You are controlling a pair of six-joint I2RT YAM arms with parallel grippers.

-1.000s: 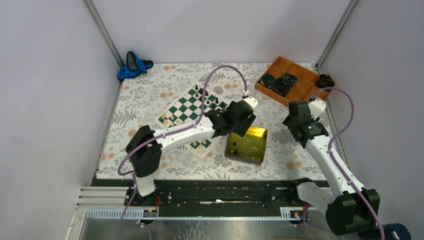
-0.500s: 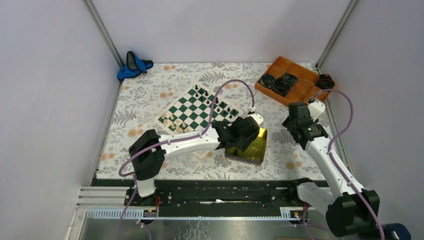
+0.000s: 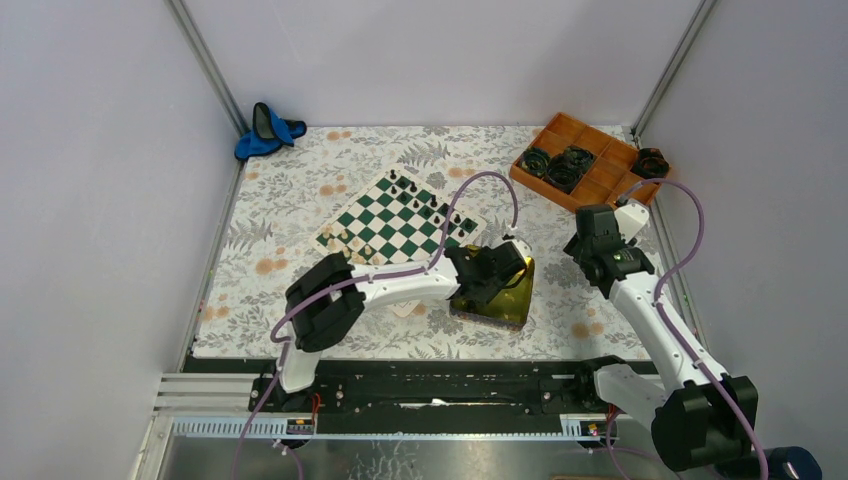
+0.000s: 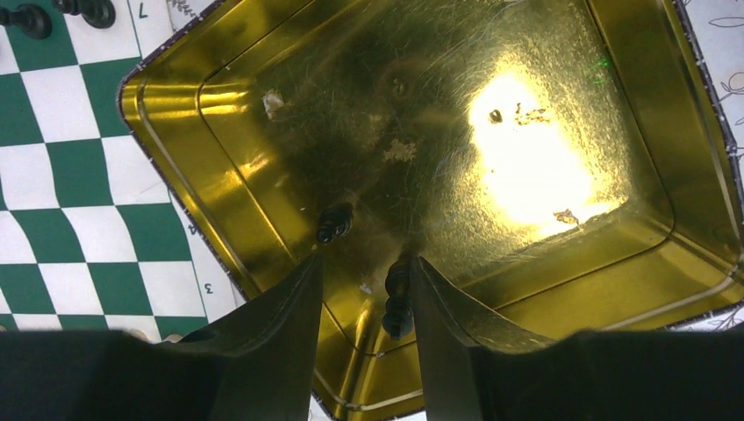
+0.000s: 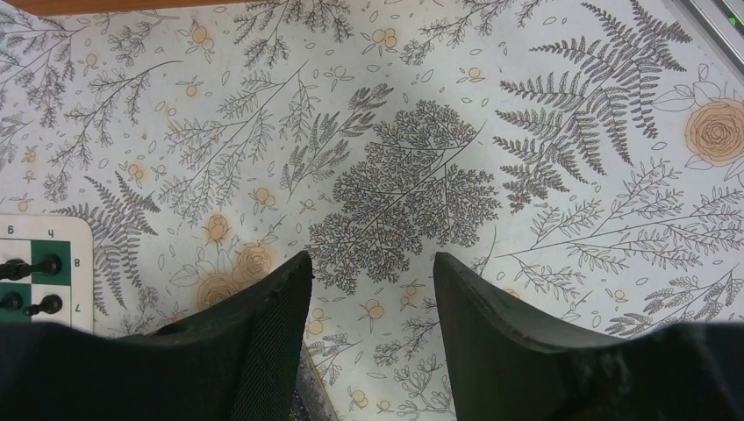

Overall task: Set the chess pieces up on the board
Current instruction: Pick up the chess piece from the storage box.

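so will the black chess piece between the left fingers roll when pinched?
Likely: the small black chess piece looks rounded and lies on the glossy gold tin tray, so it may roll or skid. Tiny, probably light; the left gripper could flick it.

Gold tin [image 3: 512, 300], orange tray [image 3: 562, 133], blue item [image 3: 268, 132]

Two black chess pieces [image 4: 334, 223] are lying at the left gripper [image 4: 364, 267], one just past its fingertips and one between the jaws, against the right-hand one in the wrist view. The board [image 3: 385, 225], green-and-white checked with a cream border, is lying flat to this gripper's left, carrying black figures along its far edge and cream-white ones along the opposite edge.
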